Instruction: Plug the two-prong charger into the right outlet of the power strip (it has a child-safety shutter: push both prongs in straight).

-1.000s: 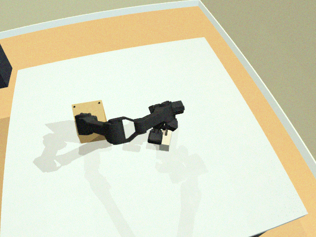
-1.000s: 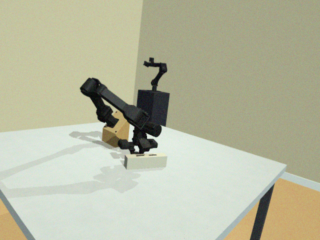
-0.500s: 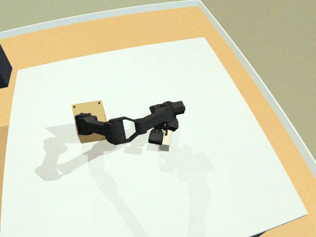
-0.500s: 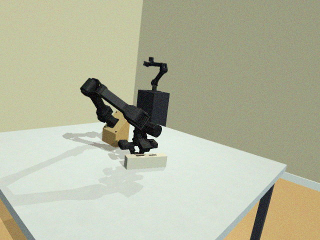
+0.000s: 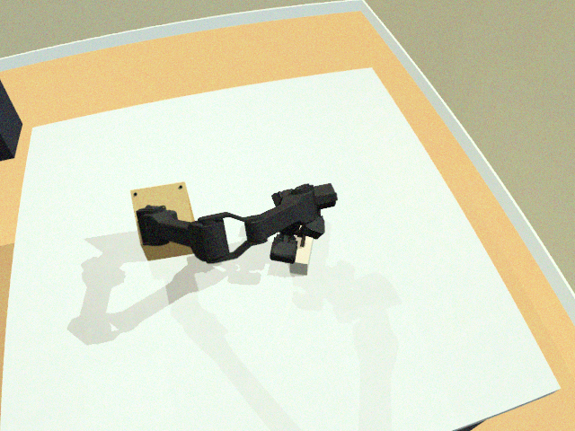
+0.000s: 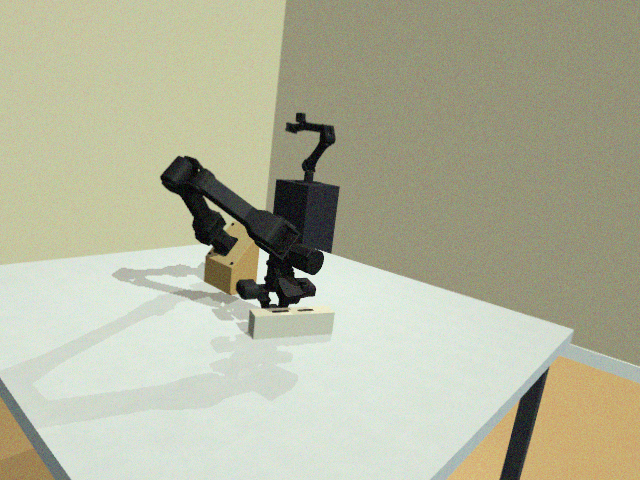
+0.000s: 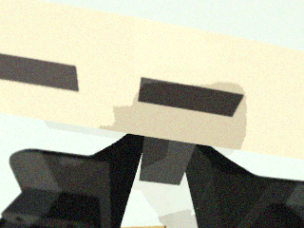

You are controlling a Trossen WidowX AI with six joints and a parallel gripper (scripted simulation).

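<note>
Now gripper (image 7: 163, 166) has jaws closed on charger (image 7: 163, 161), beside power strip (image 7: 266, 104), on the side toward the arm's base.

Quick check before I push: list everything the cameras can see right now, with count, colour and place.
Power strip: one, cream, on the white table in front of the arm; two dark outlet slots on its top face.
Charger: one, grey, held between the gripper fingers beside the strip, near one outlet slot in the wrist view; prongs not visible.
Table: one, white top, dark leg at the near right corner.
Mount block: one, tan, on the table under the arm's base.
Dark box: one, near-black, behind the table, carrying a small black jointed stand.
Floor: orange, with a pale strip along the wall.
Arm: one, black, reaching from the mount block over the strip.
Gripper: one, black, closed on the charger.
</note>
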